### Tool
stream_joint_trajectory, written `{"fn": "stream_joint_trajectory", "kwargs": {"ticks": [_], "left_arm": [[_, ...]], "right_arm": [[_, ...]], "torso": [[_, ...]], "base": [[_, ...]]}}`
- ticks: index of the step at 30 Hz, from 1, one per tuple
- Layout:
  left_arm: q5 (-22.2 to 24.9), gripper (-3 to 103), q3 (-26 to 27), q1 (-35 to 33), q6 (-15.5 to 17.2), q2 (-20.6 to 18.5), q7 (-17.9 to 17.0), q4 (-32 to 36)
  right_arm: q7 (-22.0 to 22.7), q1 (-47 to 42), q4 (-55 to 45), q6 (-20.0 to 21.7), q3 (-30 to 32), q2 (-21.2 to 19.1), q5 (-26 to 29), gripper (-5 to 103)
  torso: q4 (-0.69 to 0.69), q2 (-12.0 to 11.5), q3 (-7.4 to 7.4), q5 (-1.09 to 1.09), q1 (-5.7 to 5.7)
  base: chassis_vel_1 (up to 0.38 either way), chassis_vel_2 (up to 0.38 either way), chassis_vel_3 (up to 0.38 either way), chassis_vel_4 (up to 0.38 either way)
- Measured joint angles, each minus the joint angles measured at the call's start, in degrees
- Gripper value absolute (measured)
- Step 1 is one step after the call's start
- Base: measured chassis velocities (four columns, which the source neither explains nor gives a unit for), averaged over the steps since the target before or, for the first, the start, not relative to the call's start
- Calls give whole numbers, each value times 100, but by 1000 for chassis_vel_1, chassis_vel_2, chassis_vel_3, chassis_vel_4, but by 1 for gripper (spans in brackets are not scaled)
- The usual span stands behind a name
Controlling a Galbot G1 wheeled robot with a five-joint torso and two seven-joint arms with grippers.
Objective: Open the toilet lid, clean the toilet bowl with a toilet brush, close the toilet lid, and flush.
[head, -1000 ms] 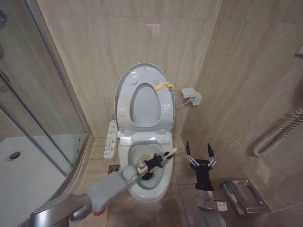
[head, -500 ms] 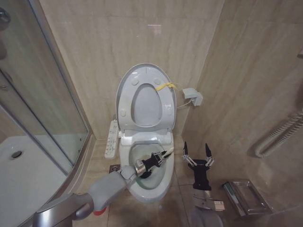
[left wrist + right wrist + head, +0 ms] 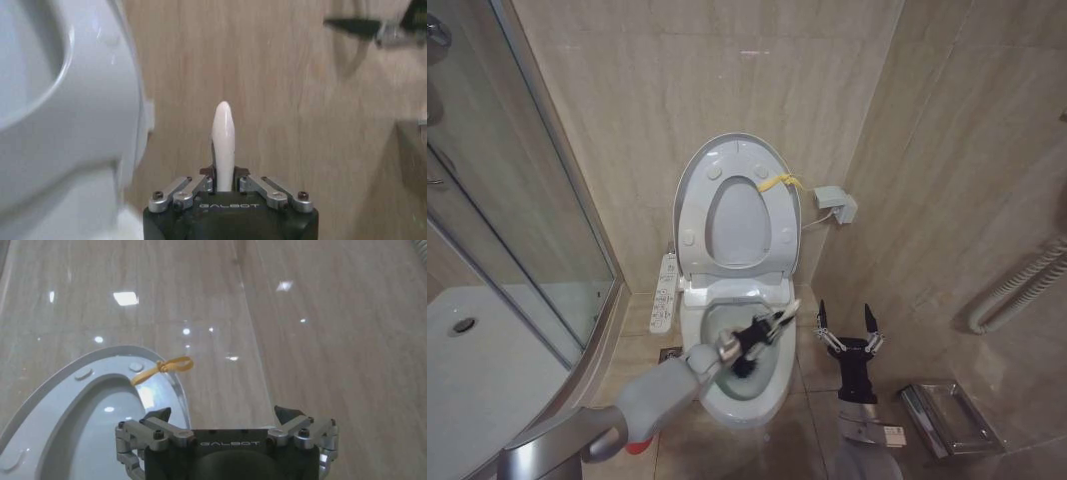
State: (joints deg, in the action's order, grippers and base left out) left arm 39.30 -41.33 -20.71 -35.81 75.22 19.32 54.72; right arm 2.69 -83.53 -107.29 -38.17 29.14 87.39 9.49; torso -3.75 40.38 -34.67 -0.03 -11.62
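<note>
**Entry: bowl scrubbing, lid raised**

Toilet lid: stood upright against the back wall, greyish underside and round bumpers shown, yellow strap at its upper rim.

Toilet bowl: open below the lid, on the floor in the corner of the tiled walls.

Toilet brush: slim white handle held slanted over the bowl, dark bristle head lowered inside the basin near its middle.

Left gripper: reached over the bowl; fingers closed tight on the handle, whose white tip is seen projecting forward in the left wrist view.

Right gripper: held upright beside the bowl's far side, fingers spread wide, nothing held.

Handling note, as judgement: the bristles are best kept pressed to the inner wall and swept around below the rim, the grip kept firm so the handle is not twisted loose, and the raised lid left unstruck.
</note>
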Motion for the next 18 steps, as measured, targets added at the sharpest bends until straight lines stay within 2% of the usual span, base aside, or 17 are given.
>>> {"fn": "stream_joint_trajectory", "kwargs": {"ticks": [2, 3, 4, 5, 6, 7, 9, 10, 12, 14, 16, 17, 18], "left_arm": [[-318, 18, -2, -79, 14, -84, -95, -355], [-535, 18, 24, -141, 12, -116, -170, -664], [-535, 18, 24, -141, 12, -116, -170, -664], [-643, 18, 101, -158, 0, -109, -268, -867], [-642, 18, 119, -171, 17, -132, -403, -996], [-566, 18, 79, -170, 63, -149, -472, -950], [-461, 18, 60, -146, 99, -149, -485, -801], [-323, 18, 40, -105, 117, -137, -478, -562], [-43, 17, 2, -36, 192, -63, -480, -19], [38, 17, -18, -20, 209, -17, -473, 142], [63, 17, -66, 4, 202, 20, -424, 160], [-15, 17, -134, -6, 158, 20, -351, -117], [-15, 17, -134, -6, 158, 20, -351, -117]], "right_arm": [[0, -12, -1, -3, -28, 7, -1, 100], [0, -23, -9, -6, -41, 2, -6, 100], [0, -23, -9, -6, -41, 2, -6, 100], [-4, -25, -13, -6, -57, -5, -8, 100], [-3, -28, -15, -15, -53, -20, -8, 100], [-3, -23, 6, -17, -51, -29, -8, 100], [-3, -18, 18, -17, -48, -29, -8, 100], [-3, -10, 18, -17, -45, -29, -10, 100], [-5, -3, 18, -15, -44, -15, -20, 100], [-5, -3, 17, -14, -45, -7, -28, 100], [-5, -11, 13, -13, -45, 0, -36, 100], [-5, -30, -2, -14, -46, -9, -34, 100], [-5, -30, -2, -14, -46, -9, -34, 100]], "torso": [[3, -1, -2, 3, -1], [11, -2, -3, 2, -1], [11, -2, -3, 2, -1], [8, 0, 0, -2, -1], [7, 2, 2, 2, 2], [18, -1, -3, 7, -1], [19, -3, -4, 7, -3], [18, -2, -3, 5, -2], [7, -2, -2, 5, -2], [3, -2, -2, 1, -2], [1, -2, -2, 1, -2], [2, -2, -2, 4, -1], [2, -2, -2, 4, -1]], "base": [[0, 0, 0, 0], [0, 0, 0, 0], [0, 0, 0, 0], [0, 0, 0, 0], [0, 0, 0, 0], [0, 0, 0, 0], [0, 0, 0, 0], [0, 0, 0, 0], [0, 0, 0, 0], [0, 0, 0, 0], [0, 0, 0, 0], [0, 0, 0, 0], [0, 0, 0, 0]]}}
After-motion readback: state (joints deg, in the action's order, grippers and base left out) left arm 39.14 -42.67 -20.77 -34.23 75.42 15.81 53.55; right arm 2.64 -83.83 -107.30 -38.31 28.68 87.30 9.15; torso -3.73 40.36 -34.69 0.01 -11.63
